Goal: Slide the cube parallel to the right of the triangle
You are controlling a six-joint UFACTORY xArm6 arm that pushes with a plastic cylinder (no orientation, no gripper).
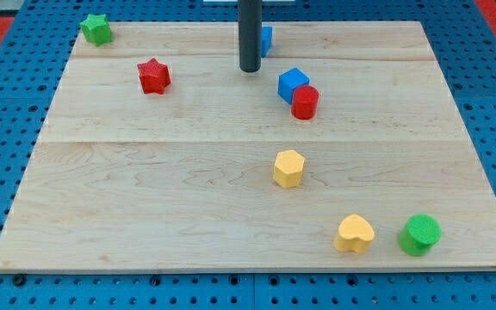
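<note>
The rod stood near the view's top of the wooden tabletop (145,172), my tip (249,70) resting on the wood with nothing in its hold; there was no hand on this arm to open or close, only the bare rod.

The blue cube (292,83) lay just to the view's right of my tip and slightly lower, touching the red cylinder (305,102) at its lower right. A second blue block (267,40), which I took for the triangle though its shape was half hidden, peeked out from behind the rod, above the cube. The cube already lay right of it, so the push looked to be up the view.
</note>
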